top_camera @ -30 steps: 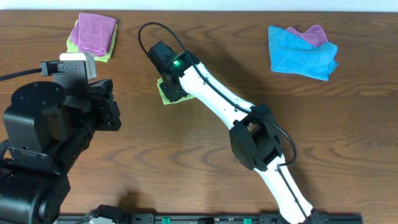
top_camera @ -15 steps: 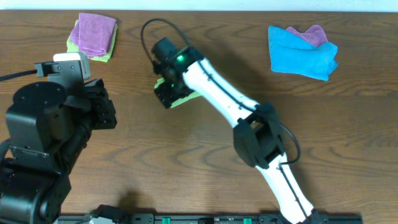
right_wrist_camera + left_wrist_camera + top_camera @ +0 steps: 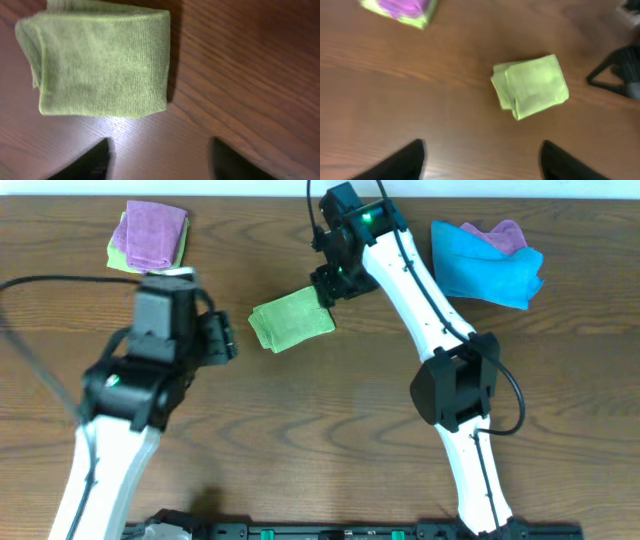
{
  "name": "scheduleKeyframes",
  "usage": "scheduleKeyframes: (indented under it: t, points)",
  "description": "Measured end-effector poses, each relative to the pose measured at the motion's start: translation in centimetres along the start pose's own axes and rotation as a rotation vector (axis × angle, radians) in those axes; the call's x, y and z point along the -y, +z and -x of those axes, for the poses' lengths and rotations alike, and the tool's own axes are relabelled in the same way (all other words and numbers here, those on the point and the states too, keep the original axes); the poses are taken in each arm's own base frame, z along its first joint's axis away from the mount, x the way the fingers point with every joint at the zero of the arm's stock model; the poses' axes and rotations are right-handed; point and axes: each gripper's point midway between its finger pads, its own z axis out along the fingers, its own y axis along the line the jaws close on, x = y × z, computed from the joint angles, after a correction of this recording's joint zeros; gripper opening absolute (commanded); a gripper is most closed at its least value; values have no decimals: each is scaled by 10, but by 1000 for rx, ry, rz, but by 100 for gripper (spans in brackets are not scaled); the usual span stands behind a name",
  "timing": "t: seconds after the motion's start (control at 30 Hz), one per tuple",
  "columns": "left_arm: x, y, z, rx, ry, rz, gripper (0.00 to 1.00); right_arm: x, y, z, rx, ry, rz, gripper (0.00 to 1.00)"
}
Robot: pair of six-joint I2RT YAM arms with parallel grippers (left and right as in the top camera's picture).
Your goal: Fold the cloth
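so the cloth (image 3: 291, 321) is lying flat on the table (image 3: 300, 440), roughly mid-table and a bit toward the far side, and it's already a compact little rectangle. in the right wrist view you can see stacked layers along its left edge and a clean rounded fold on its right edge. so i'd say the folding itself is partly done and you're going in for another grab.

your right gripper (image 3: 328, 285) hangs just beside the cloth's far right corner. the claw is spread, with nothing pinched between the fingers (image 3: 90, 160), just bare wood there. your left gripper (image 3: 222, 340) is near the cloth's left side but apart from it, claw wide and empty too. the cloth sits out ahead of it in its wrist view.

next move, my guess: bring the left gripper down to the cloth's left edge. if you want one more fold, the layered edge is the one to grab. you'd have to pinch all the layers together or it'll probably peel apart.

also don't wander over to the purple cloth (image 3: 150, 232) or the blue cloth (image 3: 485, 265), those aren't your job.
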Motion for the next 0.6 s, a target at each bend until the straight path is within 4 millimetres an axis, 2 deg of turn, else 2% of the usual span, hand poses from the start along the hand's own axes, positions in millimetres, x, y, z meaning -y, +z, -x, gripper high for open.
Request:
scheduleKeyframes:
  t: [0.03,0.2,0.4,0.6]
  points:
    - [2,13,-4,-23,-16,-5,84,0,0,0,2,-1,1,1]
    - [17,67,-15,-111,-75,-48,84,0,0,10,42,-11,4,2]
    - [35,121,-34,-236,-165,-107,81,7,-1,26,105,-10,2,2]
    - [34,155,-51,-328,-249,-126,82,14,16,27,109,-4,0,1]
